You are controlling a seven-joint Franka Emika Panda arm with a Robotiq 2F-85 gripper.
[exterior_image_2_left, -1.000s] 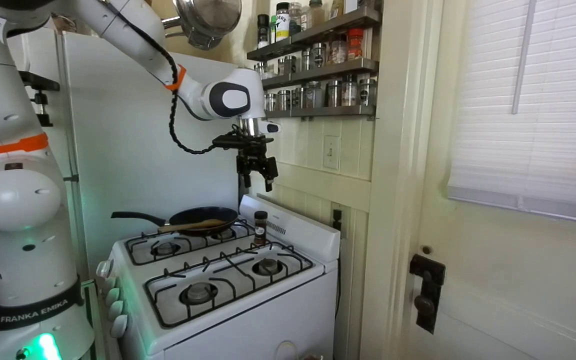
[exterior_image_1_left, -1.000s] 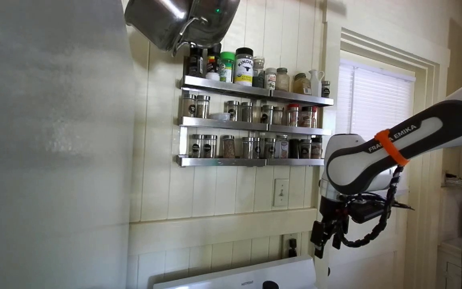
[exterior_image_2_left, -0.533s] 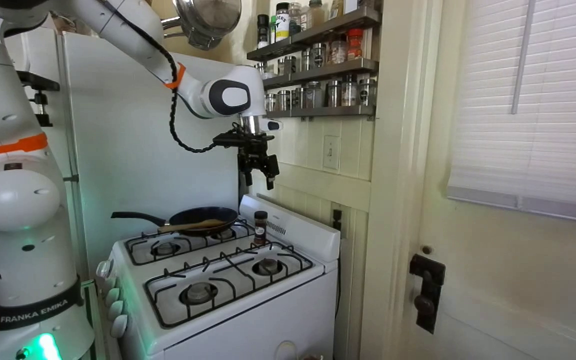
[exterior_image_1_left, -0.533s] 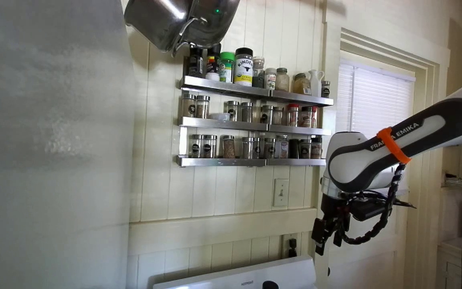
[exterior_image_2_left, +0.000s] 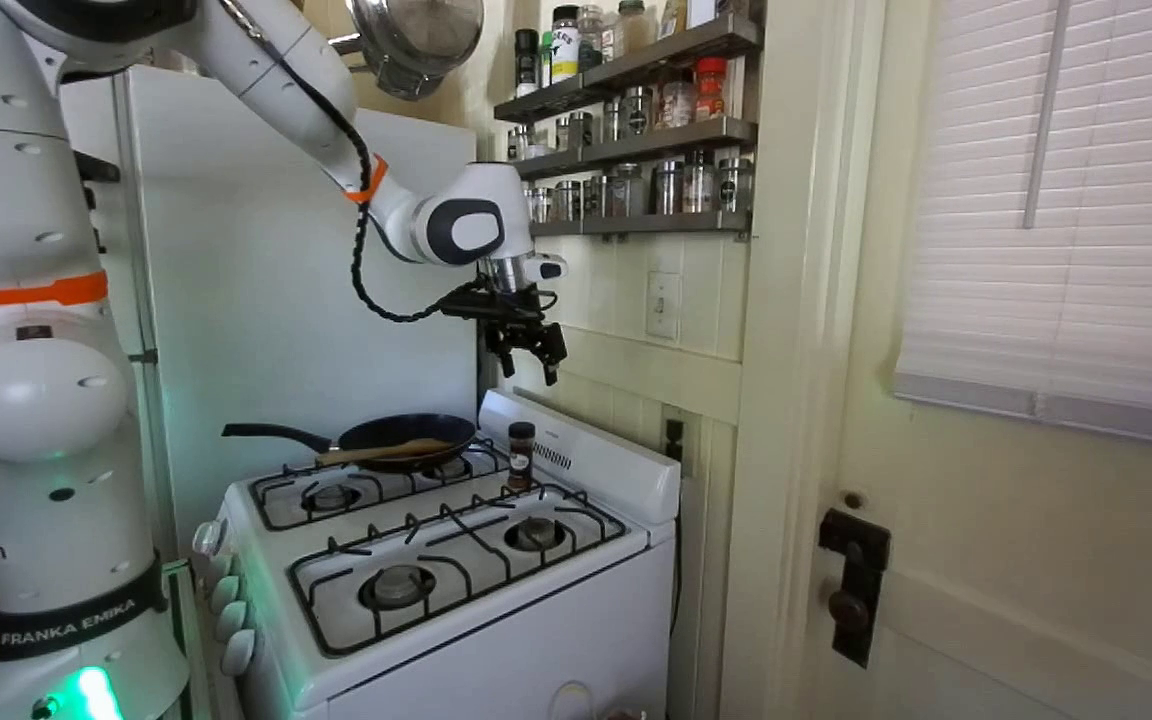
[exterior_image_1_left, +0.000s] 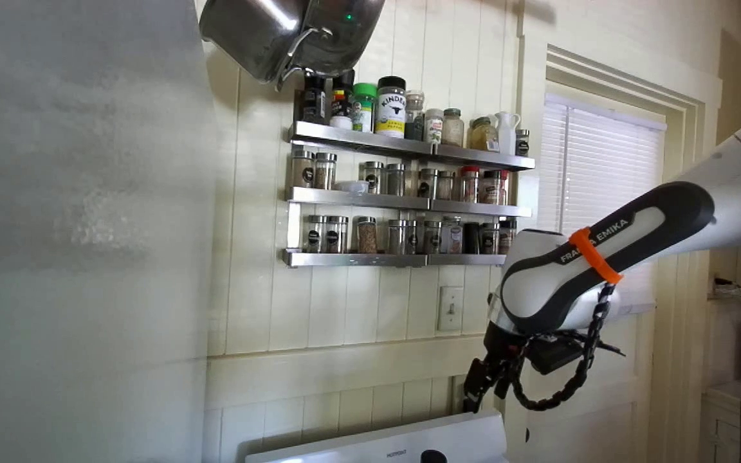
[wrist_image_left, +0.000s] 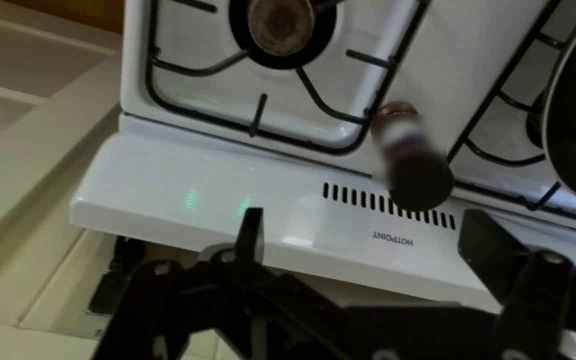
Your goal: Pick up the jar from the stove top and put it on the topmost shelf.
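Locating the jar (exterior_image_2_left: 521, 460) in an exterior view, we find it upright and dark-capped on the white stove top (exterior_image_2_left: 308, 541), toward the right, just beside the raised back panel (exterior_image_2_left: 601, 470). In the wrist view we see its base between the grates (wrist_image_left: 255, 131), close to a corner of one; whether it touches that grate we cannot tell. There the jar's middle is blurred.

We note the gripper (exterior_image_2_left: 529, 373) pointing downward with a slight tilt, higher than the jar and apart from it; fingers (wrist_image_left: 490, 250) spread wide.

Frying pan (exterior_image_2_left: 401, 430): on the far left grate, handle (exterior_image_2_left: 271, 431) to the left, a wooden utensil (exterior_image_2_left: 416, 447) lying in it and out over the rim.

Wall: we record a three-tier metal rack (exterior_image_1_left: 357, 260) in both exterior views. Its topmost shelf (exterior_image_1_left: 370, 140) bears a row of bottles and jars (exterior_image_1_left: 452, 130); in an exterior view we pick out a green-capped bottle (exterior_image_1_left: 364, 108) left of centre, a taller black-capped bottle (exterior_image_1_left: 391, 106) just to its right, and a small white jug (exterior_image_1_left: 506, 135) near the right end. On the two lower tiers (exterior_image_1_left: 357, 198) we log mostly small silver-lidded jars (exterior_image_1_left: 325, 173)
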